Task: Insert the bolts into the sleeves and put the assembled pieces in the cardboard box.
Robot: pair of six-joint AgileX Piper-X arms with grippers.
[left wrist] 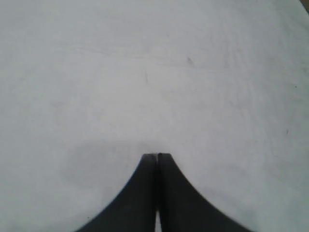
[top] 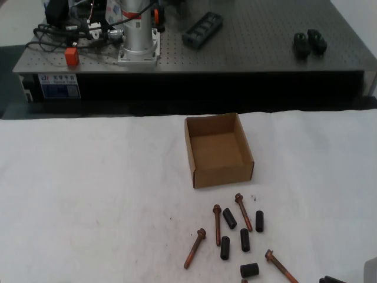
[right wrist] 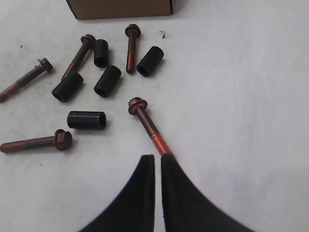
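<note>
The left claw (left wrist: 157,157) is hovering over the white sheet (left wrist: 145,72), its two fingers pressed flat together and holding nothing. The right claw (right wrist: 155,158) is drawn together too, only a sliver showing between the fingers, and it is gripping nothing. The nearest bolt (right wrist: 148,124) is lying flat just ahead of it, head aiming back toward the pile and threaded end hiding under one fingertip.

From the high view, the box (top: 222,175) is sitting open-topped in the middle of the sheet, showing only its bare cardboard floor. Everything loose is lying on the sheet between the box and the near edge. Two bolts (top: 217,225) (top: 244,212) are lying lengthwise with heads toward the box. A third (top: 194,249) is slanting off to the left, also head toward the box. A fifth bolt (right wrist: 34,142) is lying crosswise beside the pile. Five black sleeves (top: 229,218) (top: 259,221) (top: 245,240) (top: 225,247) (top: 249,270) are lying on their sides among the bolts, none with a bolt inside it.
</note>
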